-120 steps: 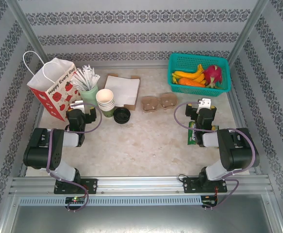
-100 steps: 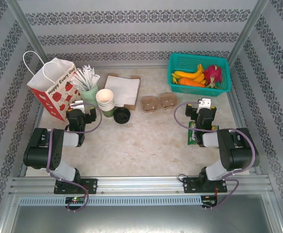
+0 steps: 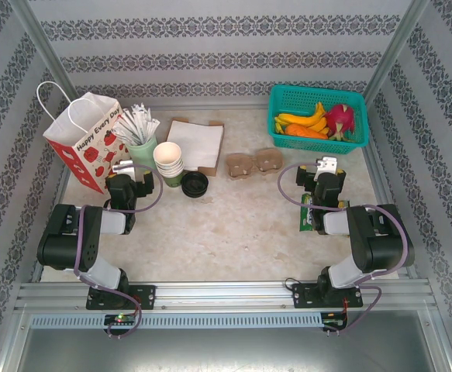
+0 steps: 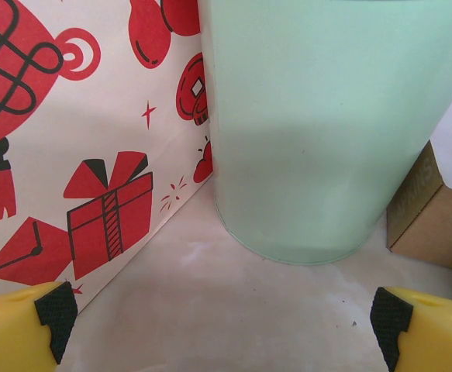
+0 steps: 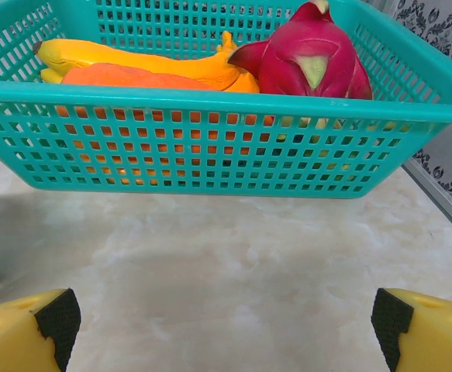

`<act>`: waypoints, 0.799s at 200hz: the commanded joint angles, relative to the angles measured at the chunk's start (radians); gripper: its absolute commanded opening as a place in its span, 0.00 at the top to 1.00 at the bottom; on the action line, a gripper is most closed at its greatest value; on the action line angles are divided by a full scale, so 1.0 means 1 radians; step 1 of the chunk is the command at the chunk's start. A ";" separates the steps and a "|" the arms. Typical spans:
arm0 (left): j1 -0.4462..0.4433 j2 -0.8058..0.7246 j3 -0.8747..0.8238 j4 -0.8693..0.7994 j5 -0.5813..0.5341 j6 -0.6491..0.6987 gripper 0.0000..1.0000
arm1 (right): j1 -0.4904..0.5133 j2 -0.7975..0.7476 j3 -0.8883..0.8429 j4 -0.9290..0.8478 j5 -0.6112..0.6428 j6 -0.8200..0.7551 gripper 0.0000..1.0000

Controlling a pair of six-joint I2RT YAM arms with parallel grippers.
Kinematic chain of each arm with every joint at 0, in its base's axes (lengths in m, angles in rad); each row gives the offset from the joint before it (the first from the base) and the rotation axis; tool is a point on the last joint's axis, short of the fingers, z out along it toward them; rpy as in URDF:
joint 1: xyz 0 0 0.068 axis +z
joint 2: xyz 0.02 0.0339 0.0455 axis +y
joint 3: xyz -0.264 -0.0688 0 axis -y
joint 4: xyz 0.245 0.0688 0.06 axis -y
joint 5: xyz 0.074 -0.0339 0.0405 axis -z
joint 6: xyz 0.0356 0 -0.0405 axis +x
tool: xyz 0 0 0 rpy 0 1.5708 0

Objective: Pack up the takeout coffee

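Unmoved since a moment ago, both released and empty: left pincer (image 4: 222, 314) facing the mint cup (image 4: 326, 132) and bag (image 4: 78, 155), cups (image 3: 168, 159) just to its right, lids (image 3: 194, 184) beyond; right pincer (image 5: 224, 318) facing the basket (image 5: 210, 116), well apart from cups; packing unstarted.

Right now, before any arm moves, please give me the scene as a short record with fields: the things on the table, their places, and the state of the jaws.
paper cups: one stack, no lids on, just right of the pale green cup
black lids: on the table, right of the cup stack
cup carrier: one, two wells side by side, mid-table
paper bag: upright, far left
basket: far right, holds fruit
left jaws: open, empty, facing the pale green cup
right jaws: open, empty, facing the basket
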 commanded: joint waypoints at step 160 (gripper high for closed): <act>-0.010 -0.374 0.149 -0.546 -0.164 -0.150 0.01 | 0.038 -0.308 0.179 -0.508 -0.023 0.100 0.02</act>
